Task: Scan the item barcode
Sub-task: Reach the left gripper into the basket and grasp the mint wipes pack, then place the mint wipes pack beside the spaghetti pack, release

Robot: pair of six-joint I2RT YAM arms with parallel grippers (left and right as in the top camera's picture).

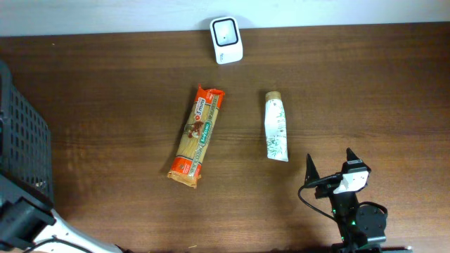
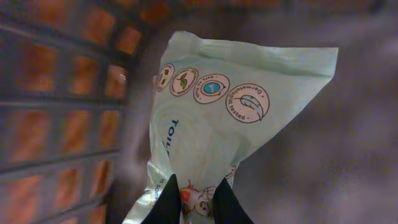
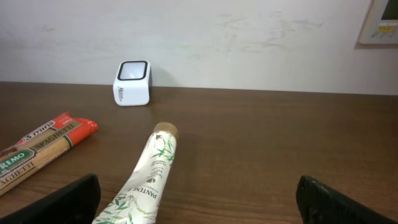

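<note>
The left gripper (image 2: 191,190) is clamped on a pale green packet (image 2: 242,143) lettered "TOIL…", inside the mesh basket (image 2: 68,99). The right gripper (image 3: 199,199) stands wide, holding nothing, near a "PANTENE" tube (image 3: 152,171). A "REMO" spaghetti pack (image 3: 43,146) lies on the table left of the tube.

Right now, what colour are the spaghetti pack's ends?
Orange-red; the spaghetti pack shows best overhead.

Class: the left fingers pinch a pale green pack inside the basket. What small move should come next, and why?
Probably lift the pale green pack straight up out of the grey basket: the left fingers are shut on its edge, and the white scanner stands well away.
</note>
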